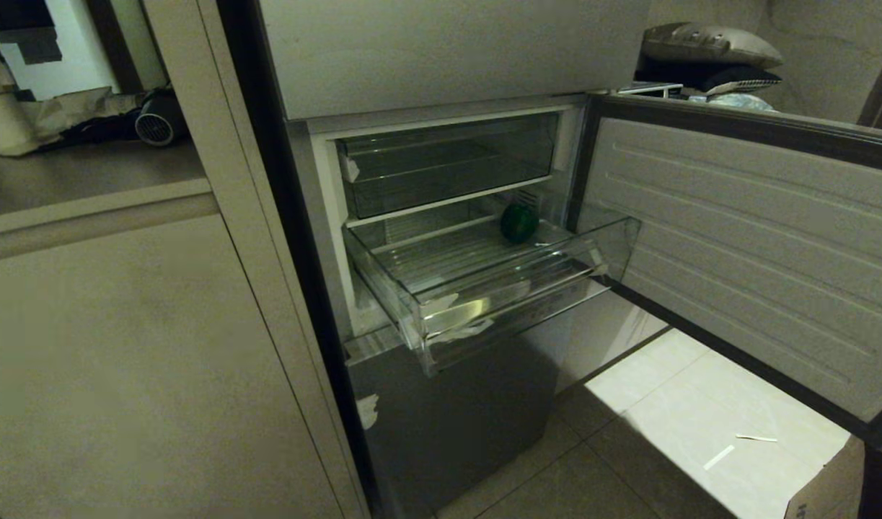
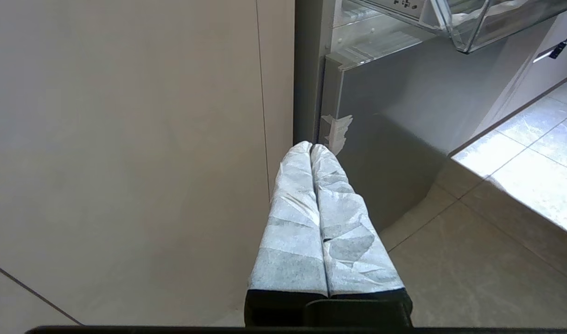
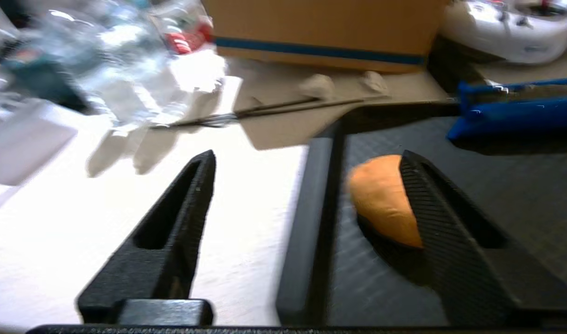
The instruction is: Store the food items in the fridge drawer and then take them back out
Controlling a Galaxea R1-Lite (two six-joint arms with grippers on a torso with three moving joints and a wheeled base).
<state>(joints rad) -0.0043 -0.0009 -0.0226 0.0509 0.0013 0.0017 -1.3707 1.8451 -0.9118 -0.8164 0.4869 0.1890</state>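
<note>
fridge drawer (image 1: 484, 288) pulled out, green food item (image 1: 518, 222) at its 1 o'clock back corner, right gripper (image 3: 306, 160) jaws wide apart, empty, tan potato-like item (image 3: 383, 199) on dark mat behind one finger, left gripper (image 2: 311, 147) closed, empty, low beside fridge (image 2: 380, 116)

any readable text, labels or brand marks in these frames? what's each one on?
None legible.
Bottle label: red with white marks, too blurred to read.
Dark print under the fridge drawer: too small to read.
Cardboard box: dark mark at the frame edge, cut off.
</note>
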